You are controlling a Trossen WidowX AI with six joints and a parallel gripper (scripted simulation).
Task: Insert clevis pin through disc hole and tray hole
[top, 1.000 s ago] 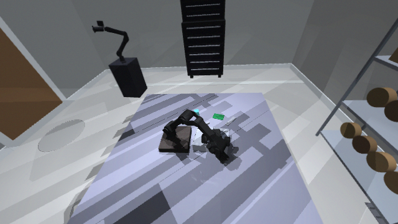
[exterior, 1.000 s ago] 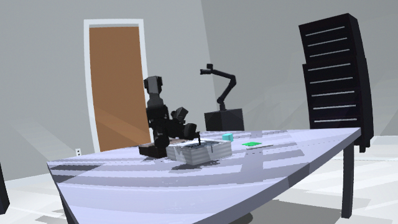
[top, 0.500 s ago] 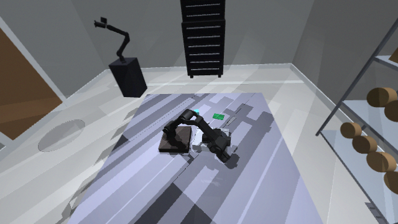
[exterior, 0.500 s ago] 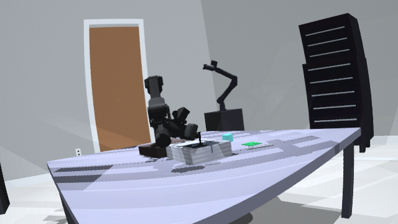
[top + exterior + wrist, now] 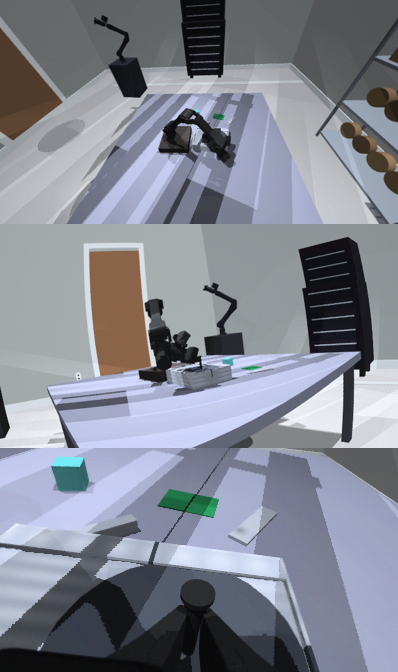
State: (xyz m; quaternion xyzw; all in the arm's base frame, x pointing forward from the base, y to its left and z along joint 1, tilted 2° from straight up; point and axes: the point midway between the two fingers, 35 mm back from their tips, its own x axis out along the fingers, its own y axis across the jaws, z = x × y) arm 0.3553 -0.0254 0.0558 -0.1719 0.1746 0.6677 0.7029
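Black hand clamped on the steel pin, its head uppermost, over the wide disc, which lies inside the rimmed tray, green plate and teal block beyond on the desk.

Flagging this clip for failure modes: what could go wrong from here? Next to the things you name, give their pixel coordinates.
The end effector [image 5: 193,614] grips the pin [image 5: 197,594] just below its head, so the fingers might bump the disc [image 5: 240,598] while lowering. The pin's lower end looks slightly off vertical in the wrist view, so it could miss the hole and push the disc sideways.
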